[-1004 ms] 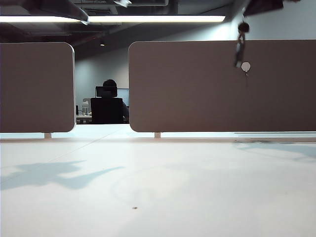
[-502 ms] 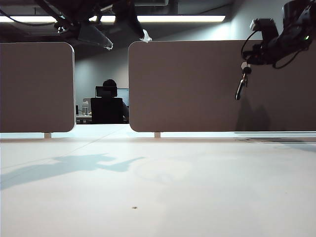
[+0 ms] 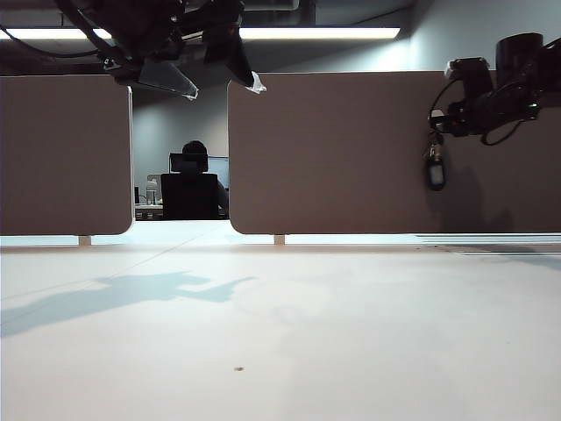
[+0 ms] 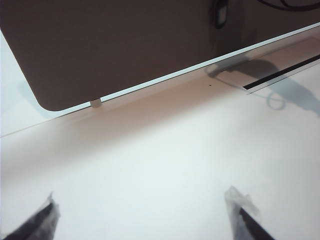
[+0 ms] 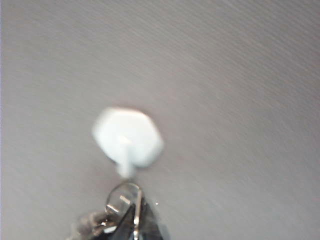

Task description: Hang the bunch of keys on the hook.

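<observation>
The bunch of keys (image 3: 435, 167) hangs from my right gripper (image 3: 436, 121) in front of the brown-grey partition panel (image 3: 351, 158); its black fob points straight down. In the right wrist view the gripper (image 5: 136, 222) is shut on the key ring (image 5: 124, 197), which sits just beneath the white pad of the hook (image 5: 128, 137), close to its small stem. The exterior view shows only part of the hook, which is partly hidden behind the gripper. My left gripper (image 3: 221, 86) hovers high at the upper left, open and empty (image 4: 140, 220). The fob (image 4: 220, 12) also shows far off in the left wrist view.
A second panel (image 3: 66, 153) stands at the left with a gap between the two panels. The white tabletop (image 3: 280, 333) stretches in front, with a dark strip (image 4: 280, 75) lying near the panel's foot. A seated person (image 3: 195, 180) is far behind the gap.
My right arm has dropped into view with the keys, and the fob now hangs lower and straight against the panel, below the hook. The left arm has come down into the upper left.
</observation>
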